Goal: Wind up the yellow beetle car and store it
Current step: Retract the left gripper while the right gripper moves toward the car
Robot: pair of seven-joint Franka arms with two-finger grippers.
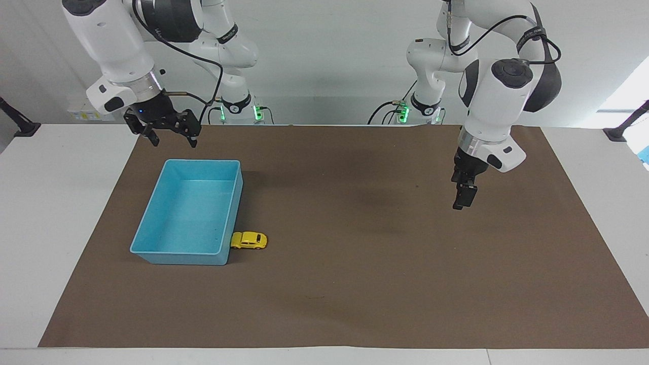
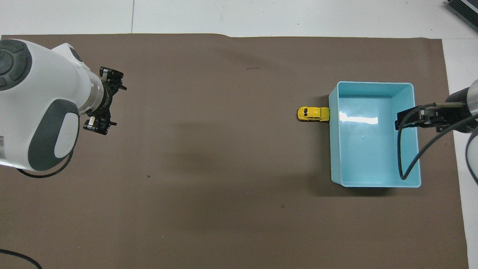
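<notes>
The yellow beetle car stands on the brown mat, touching the outer wall of the blue bin on the side toward the left arm's end. The bin holds nothing. My right gripper hangs open and empty high over the bin's edge. My left gripper is open and empty, raised over bare mat toward the left arm's end, well apart from the car.
The brown mat covers most of the white table. Bare mat stretches between the car and the left gripper. A dark object lies at the table's corner.
</notes>
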